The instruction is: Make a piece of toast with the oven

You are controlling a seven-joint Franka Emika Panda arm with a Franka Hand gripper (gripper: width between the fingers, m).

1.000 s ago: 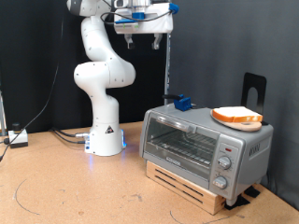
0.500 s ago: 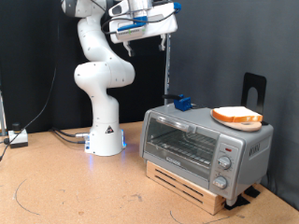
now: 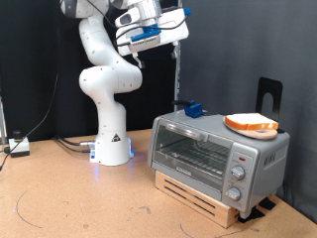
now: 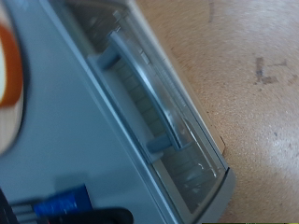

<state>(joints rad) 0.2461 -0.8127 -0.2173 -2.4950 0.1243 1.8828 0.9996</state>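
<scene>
- The piece of toast (image 3: 252, 123), pale with an orange-brown crust, lies on a round wooden plate (image 3: 238, 128) on top of the oven (image 3: 218, 157).
- The oven's glass door (image 4: 154, 107) is shut.
- The gripper (image 3: 172, 44) hangs high above the oven, holding nothing; its fingers are spread wide open.
- In the wrist view the toast is only a cropped, blurred edge.

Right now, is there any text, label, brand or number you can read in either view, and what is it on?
None can be read.
Oven: small marks around the knobs on its panel, too small to read.
Blue object on the oven top: no text visible.
Toast and its plate: unmarked.
Wrist view: blurred, the oven door handle shows no lettering.
</scene>
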